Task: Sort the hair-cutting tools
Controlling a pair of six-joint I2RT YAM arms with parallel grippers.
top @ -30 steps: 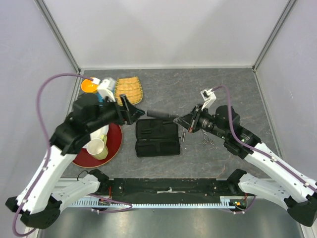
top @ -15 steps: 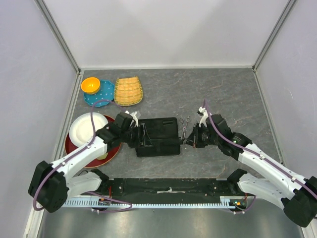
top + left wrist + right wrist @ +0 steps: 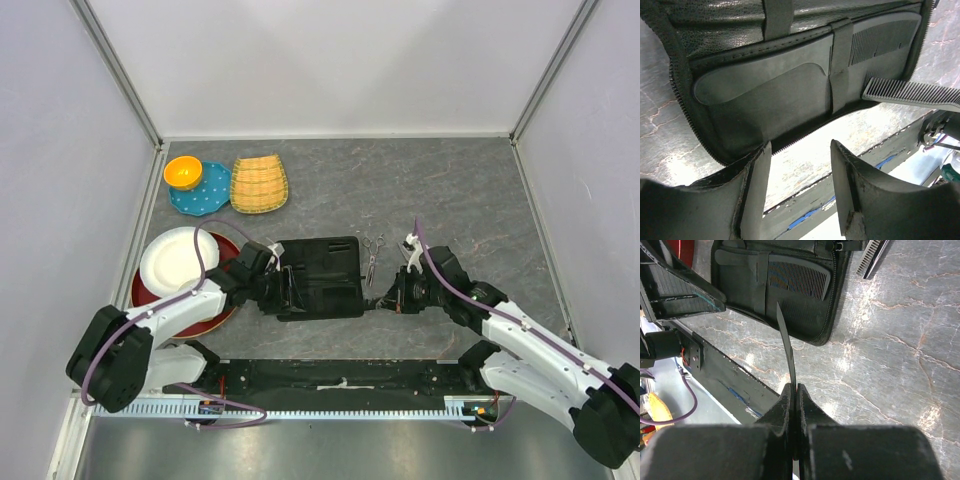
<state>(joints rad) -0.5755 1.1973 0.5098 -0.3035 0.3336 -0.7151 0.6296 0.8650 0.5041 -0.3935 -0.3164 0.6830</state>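
The black comb (image 3: 786, 345) is pinched on edge by the pressed-together right tool (image 3: 793, 388), its long axis pointed at the open case (image 3: 810, 315) with its tip just over the right edge, while the left tool (image 3: 800, 150) is seen spread and empty at the left side.

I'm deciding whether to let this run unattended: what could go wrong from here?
The right gripper pinches the held comb only at one end, so it may pivot or slip on touching the case.
The left gripper stands open at the case's edge, so the case may slide.
The stowed comb already fills a pocket and may block entry.
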